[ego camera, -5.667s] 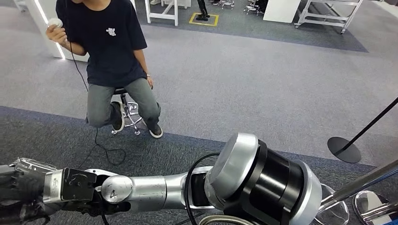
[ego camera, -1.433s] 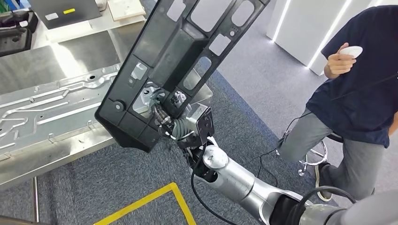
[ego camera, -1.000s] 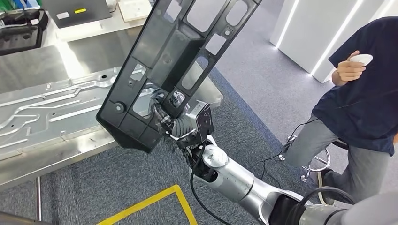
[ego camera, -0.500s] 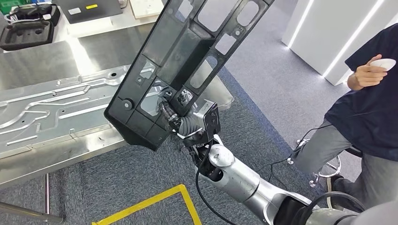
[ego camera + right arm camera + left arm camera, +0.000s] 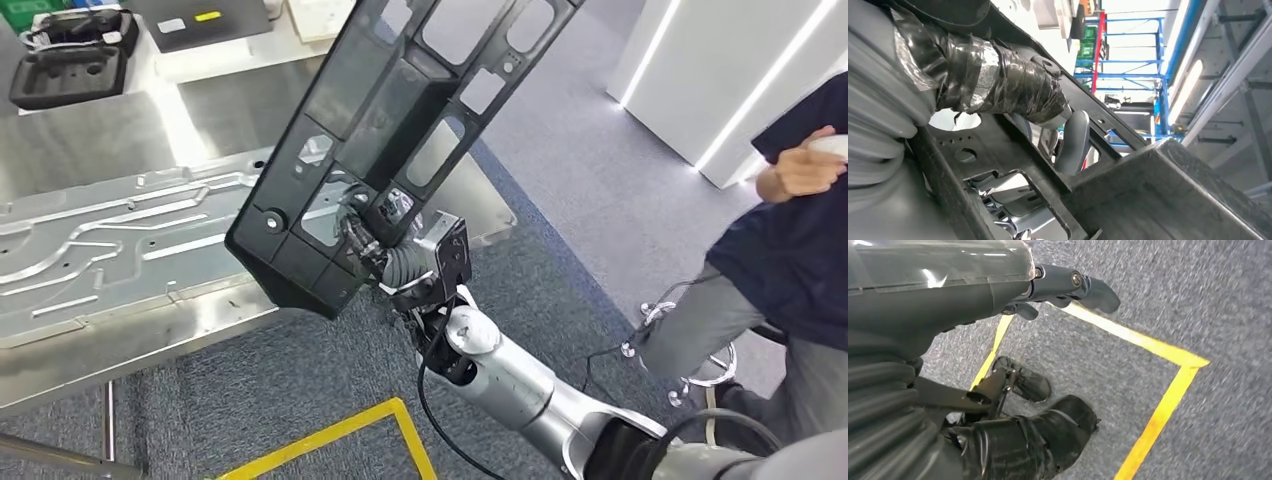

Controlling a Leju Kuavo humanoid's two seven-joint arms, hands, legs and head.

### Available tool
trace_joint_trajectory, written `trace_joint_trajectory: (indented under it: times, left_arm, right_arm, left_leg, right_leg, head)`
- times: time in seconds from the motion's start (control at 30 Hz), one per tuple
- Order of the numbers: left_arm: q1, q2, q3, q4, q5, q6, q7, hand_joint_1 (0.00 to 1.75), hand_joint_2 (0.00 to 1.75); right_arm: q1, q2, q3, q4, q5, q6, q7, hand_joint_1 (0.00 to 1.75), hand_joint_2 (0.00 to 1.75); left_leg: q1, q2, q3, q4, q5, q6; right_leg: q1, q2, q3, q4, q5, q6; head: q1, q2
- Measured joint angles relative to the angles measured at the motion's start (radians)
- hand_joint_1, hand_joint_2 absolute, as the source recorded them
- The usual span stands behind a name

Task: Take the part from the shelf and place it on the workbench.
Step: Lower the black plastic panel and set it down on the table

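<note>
The black plastic panel (image 5: 400, 130), a long moulded frame pierced with cut-outs, is held up in the air by the right hand (image 5: 375, 240), whose fingers pass through one of the openings near the panel's lower end. Its long axis runs steeply from that lower left corner, near the hand, up and away to the far right, so most of its length stands above and beyond the hand, not under it. The panel's low end hangs over the near right edge of the workbench (image 5: 90, 330), above the pressed sheet-metal part (image 5: 110, 240) that lies flat on the steel top; panel and bench are apart, not touching.

The right arm reaches in from the lower right, forearm rising to the left, wrist bent up to carry the panel tilted. In the right wrist view the taped thumb and a dark finger (image 5: 1073, 142) wrap a rib of the panel (image 5: 1158, 195), so this hand grasps it firmly. The left hand (image 5: 1068, 287) hangs low over the carpet and the yellow floor tape (image 5: 1158, 415), holding nothing, fingers loosely extended.

By my judgement the coming move turns on laying the long axis down to the left, over the bench, since the bench lies left and far of the hand. A black moulded tray (image 5: 70, 70) sits at the far left of the bench. A seated person (image 5: 790, 260) is at the right, well apart.
</note>
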Motion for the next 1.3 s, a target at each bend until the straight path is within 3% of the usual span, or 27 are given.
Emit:
trace_joint_trajectory:
  times: [0.07,0.17,0.2,0.23,0.27,0.33,0.4,0.47,0.53,0.6,0.67,0.73,0.77,0.8,0.83,0.9,0.93,0.97,1.07,1.1,1.2,1.23,1.27,1.3]
  left_arm:
    - [-0.001,0.000,0.000,0.000,-0.002,-0.001,0.002,0.00,1.75]
    - [-0.001,-0.001,0.000,0.000,-0.003,0.000,0.003,0.00,1.75]
    - [0.001,-0.002,0.000,0.000,-0.002,0.000,0.003,0.00,1.75]
    - [0.004,-0.002,0.000,0.000,-0.001,0.001,0.003,0.00,1.75]
    - [0.006,-0.002,0.000,0.000,0.000,0.001,0.003,0.00,1.75]
    - [0.007,-0.002,0.000,0.000,0.002,0.001,0.003,0.00,1.75]
    - [0.006,-0.003,0.000,0.000,0.004,0.000,0.002,0.00,1.75]
    - [0.006,-0.003,0.000,-0.001,0.005,0.000,0.001,0.00,1.75]
    - [0.005,-0.003,0.000,-0.001,0.005,0.000,-0.001,0.00,1.75]
    - [0.004,-0.002,0.000,-0.001,0.004,0.001,-0.002,0.00,1.75]
    - [0.008,-0.002,0.000,-0.001,0.005,0.001,-0.002,0.00,1.75]
    - [0.015,-0.002,0.000,-0.001,0.006,0.002,-0.001,0.00,1.75]
    - [0.017,-0.002,0.000,-0.001,0.007,0.003,-0.001,0.00,1.75]
    - [0.018,-0.002,0.000,-0.001,0.008,0.004,-0.001,0.00,1.75]
    - [0.018,-0.002,0.000,-0.001,0.010,0.006,-0.001,0.00,1.75]
    - [0.021,0.001,0.000,-0.001,0.014,0.009,-0.001,0.00,1.75]
    - [0.023,0.003,0.000,-0.001,0.018,0.009,0.002,0.00,1.75]
    - [0.026,0.006,0.000,-0.001,0.022,0.008,0.006,0.00,1.75]
    - [0.030,0.025,0.000,-0.001,0.041,-0.021,0.021,0.00,1.75]
    - [0.032,0.037,0.000,-0.001,0.048,-0.038,0.023,0.00,1.75]
    - [0.044,0.071,0.000,0.001,0.062,-0.068,0.023,0.00,1.75]
    - [0.047,0.080,0.000,0.002,0.065,-0.071,0.022,0.00,1.75]
    - [0.049,0.088,0.000,0.002,0.069,-0.072,0.021,0.00,1.75]
    - [0.050,0.094,0.000,0.003,0.071,-0.073,0.021,0.00,1.75]
  right_arm:
    - [-0.002,-0.004,0.000,0.000,-0.001,0.000,0.000,1.75,1.75]
    - [-0.003,-0.008,0.000,0.000,-0.001,0.001,0.000,1.75,1.75]
    - [-0.001,-0.009,-0.001,0.000,-0.002,0.001,0.000,1.75,1.75]
    - [0.002,-0.011,-0.001,0.000,-0.002,0.002,0.000,1.75,1.75]
    - [0.003,-0.012,-0.001,0.000,-0.002,0.002,0.000,1.75,1.75]
    - [0.004,-0.014,-0.001,0.000,-0.002,0.001,0.000,1.75,1.75]
    - [0.004,-0.014,-0.001,-0.001,-0.002,0.000,0.000,1.75,1.75]
    - [0.006,-0.015,-0.001,-0.005,-0.002,0.000,0.000,1.75,1.75]
    - [0.006,-0.016,-0.001,-0.008,-0.002,0.000,0.000,1.75,1.75]
    - [0.006,-0.017,-0.001,-0.009,-0.002,0.000,0.000,1.75,1.75]
    - [0.008,-0.017,-0.001,-0.008,-0.002,0.000,0.000,1.75,1.75]
    - [0.010,-0.017,-0.001,-0.007,-0.002,0.000,0.000,1.75,1.75]
    - [0.011,-0.017,-0.001,-0.006,-0.002,0.000,0.000,1.75,1.75]
    - [0.012,-0.017,-0.001,-0.006,-0.002,0.000,0.000,1.75,1.75]
    - [0.012,-0.017,-0.001,-0.006,-0.003,0.000,0.000,1.75,1.75]
    - [0.010,-0.017,-0.001,-0.004,-0.006,0.000,0.002,1.75,1.75]
    - [0.010,-0.017,-0.001,-0.002,-0.010,0.000,0.005,1.75,1.75]
    - [0.009,-0.016,-0.001,0.000,-0.014,0.001,0.008,1.75,1.75]
    - [0.008,-0.016,-0.001,0.000,-0.025,0.002,0.018,1.75,1.75]
    - [0.007,-0.016,-0.001,0.000,-0.028,0.003,0.019,1.75,1.75]
    - [0.008,-0.015,-0.001,0.004,-0.029,-0.002,0.021,1.75,1.75]
    - [0.007,-0.016,-0.001,0.007,-0.026,-0.010,0.029,1.75,1.75]
    - [0.003,-0.019,-0.001,0.012,-0.021,-0.024,0.042,1.75,1.75]
    - [-0.005,-0.023,-0.001,0.017,-0.012,-0.041,0.063,1.75,1.75]
  left_leg:
    - [0.002,-0.002,0.022,-0.005,-0.010,0.014]
    - [-0.001,-0.002,0.045,-0.006,-0.029,0.025]
    - [-0.003,-0.003,0.054,-0.006,-0.037,0.026]
    - [-0.004,-0.004,0.065,-0.006,-0.046,0.026]
    - [-0.005,-0.005,0.079,-0.006,-0.056,0.025]
    - [-0.006,-0.006,0.107,-0.006,-0.080,0.020]
    - [-0.008,-0.006,0.121,-0.010,-0.100,0.010]
    - [-0.009,-0.005,0.132,-0.016,-0.105,-0.002]
    - [-0.010,-0.003,0.124,0.017,-0.092,-0.013]
    - [-0.008,-0.001,0.060,0.127,-0.080,-0.022]
    - [-0.005,0.000,-0.026,0.246,-0.118,-0.029]
    - [-0.004,0.000,-0.085,0.286,-0.190,-0.032]
    - [-0.004,0.000,-0.096,0.263,-0.201,-0.031]
    - [-0.004,0.000,-0.098,0.218,-0.186,-0.028]
    - [-0.005,0.000,-0.093,0.157,-0.133,-0.023]
    - [-0.012,-0.002,-0.086,0.032,0.018,-0.008]
    - [-0.016,-0.004,-0.085,0.001,0.071,-0.002]
    - [-0.020,-0.006,-0.087,-0.010,0.096,0.001]
    - [-0.013,-0.007,-0.075,-0.006,0.087,0.010]
    - [-0.011,-0.007,-0.070,-0.009,0.084,0.015]
    - [-0.013,-0.008,-0.060,-0.007,0.068,0.028]
    - [-0.014,-0.010,-0.058,-0.004,0.062,0.029]
    - [-0.014,-0.012,-0.055,0.000,0.056,0.028]
    - [-0.014,-0.015,-0.052,0.006,0.049,0.027]
  right_leg:
    - [-0.001,-0.001,-0.024,0.053,-0.023,0.006]
    - [0.002,-0.001,-0.145,0.235,-0.083,0.010]
    - [0.004,-0.001,-0.179,0.272,-0.086,0.009]
    - [0.005,-0.001,-0.197,0.274,-0.074,0.006]
    - [0.007,-0.001,-0.195,0.237,-0.045,0.002]
    - [0.012,-0.001,-0.159,0.101,0.050,-0.010]
    - [0.021,-0.001,-0.133,0.009,0.103,-0.024]
    - [0.024,0.000,-0.121,-0.010,0.096,-0.035]
    - [0.018,0.002,-0.099,-0.020,0.090,-0.046]
    - [0.012,0.001,-0.069,-0.030,0.077,-0.054]
    - [0.010,0.001,-0.040,-0.037,0.059,-0.058]
    - [0.009,0.004,-0.009,-0.039,0.036,-0.057]
    - [0.010,0.005,0.009,-0.039,0.024,-0.057]
    - [0.011,0.006,0.029,-0.039,0.009,-0.056]
    - [0.012,0.007,0.045,-0.039,-0.004,-0.054]
    - [0.016,0.011,0.069,-0.032,-0.032,-0.047]
    - [0.018,0.014,0.073,-0.028,-0.046,-0.041]
    - [0.020,0.017,0.076,-0.024,-0.057,-0.035]
    - [0.018,0.014,0.078,-0.008,-0.089,-0.019]
    - [0.017,0.010,0.063,0.028,-0.109,-0.015]
    - [0.015,0.004,-0.054,0.222,-0.179,-0.005]
    - [0.014,0.004,-0.088,0.261,-0.176,-0.004]
    - [0.014,0.004,-0.105,0.264,-0.154,-0.004]
    - [0.014,0.004,-0.103,0.225,-0.112,-0.006]
  head:
    - [0.007,0.001]
    - [0.014,0.001]
    - [0.014,0.001]
    - [0.015,0.001]
    - [0.016,0.001]
    - [0.018,0.001]
    - [0.013,0.001]
    - [0.010,0.001]
    - [0.014,0.001]
    - [0.016,0.001]
    - [0.016,0.001]
    - [0.016,0.001]
    - [0.016,0.001]
    - [0.016,0.001]
    - [0.016,0.001]
    - [0.015,0.001]
    - [0.014,0.001]
    - [0.014,0.001]
    - [0.018,0.001]
    - [0.021,0.001]
    - [0.026,0.001]
    - [0.026,0.001]
    - [0.027,0.001]
    - [0.027,0.001]
